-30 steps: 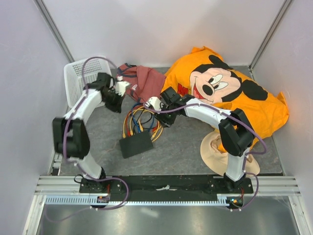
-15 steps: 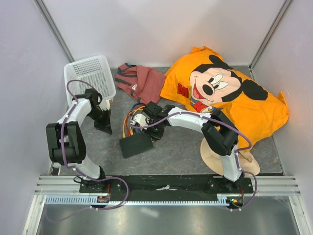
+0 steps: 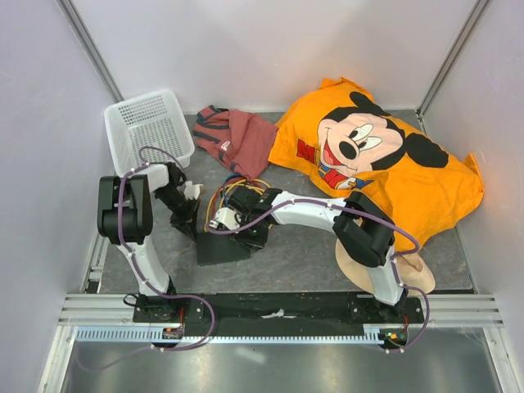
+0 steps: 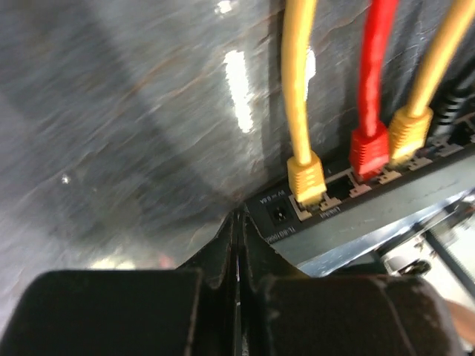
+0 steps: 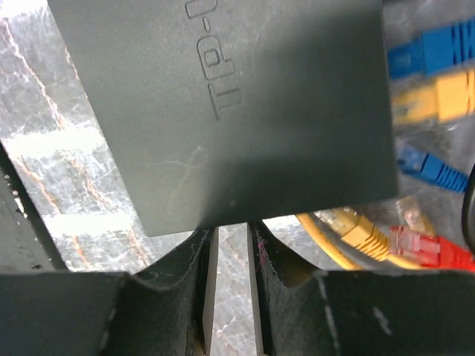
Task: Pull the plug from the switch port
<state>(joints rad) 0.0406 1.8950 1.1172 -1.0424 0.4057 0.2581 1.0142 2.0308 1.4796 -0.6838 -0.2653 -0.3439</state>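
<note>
The switch [image 3: 214, 250] is a flat matte-black box lying on the grey table, with its sockets facing away. In the left wrist view the switch [image 4: 415, 196] has a yellow plug [image 4: 306, 180], a red plug [image 4: 369, 152] and a second yellow plug [image 4: 408, 133] in its ports. My left gripper [image 3: 187, 219] [image 4: 237, 216] is shut and empty, its tips on the table by the switch's corner. My right gripper [image 3: 248, 235] [image 5: 231, 236] stands at the edge of the switch [image 5: 237, 96], jaws a narrow gap apart with only table showing between them.
Loose blue [image 5: 427, 53], yellow [image 5: 364, 236] and red [image 5: 430, 251] plugs lie beside the switch. A cable bundle [image 3: 239, 190] lies behind it. A white basket [image 3: 147, 127] stands at the back left. A red garment [image 3: 241, 135] lies at the back centre, and an orange shirt [image 3: 368, 147] and a beige hat [image 3: 359, 260] lie right.
Both grippers came down and nearer to me: the left from beside the basket to the switch's left corner, the right to the switch's right edge. The switch slid slightly left.
</note>
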